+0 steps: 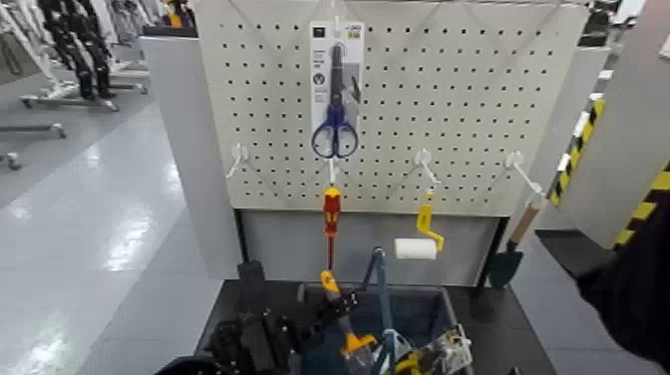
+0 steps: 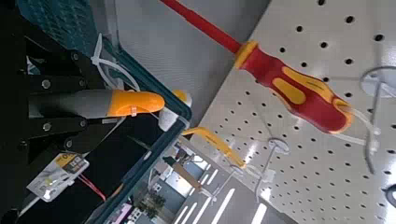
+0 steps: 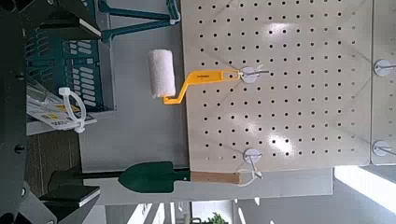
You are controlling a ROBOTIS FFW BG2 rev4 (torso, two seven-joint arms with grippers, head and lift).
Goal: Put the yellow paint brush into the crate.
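- Jaws of the left gripper [image 1: 337, 307] are closed around the handle of the yellow paint brush [image 1: 329, 282], over the left part of the crate; the brush is tilted, its orange handle end up, its lower part at the crate's opening. How deep it reaches cannot be told.
- Red-and-yellow screwdriver [image 1: 332, 214]: hangs upright on the pegboard [image 1: 269, 100], blade down, above the crate.
- Blue-handled scissors [image 1: 335, 130]: on a card on the pegboard, above the screwdriver.
- Crate [image 1: 431, 293]: stands on the dark bench [image 1: 503, 324], hoop handle upright; a clear package [image 1: 451, 351] and some yellow items lie in its right part.
- Yellow-handled roller [image 1: 416, 248]: hangs from a hook, its white roll above the crate's right part.
- Green trowel [image 1: 505, 265]: hangs by its wooden handle, right of the roller.
- Right gripper [image 3: 77, 108]: jaws open and empty, facing the crate and pegboard.
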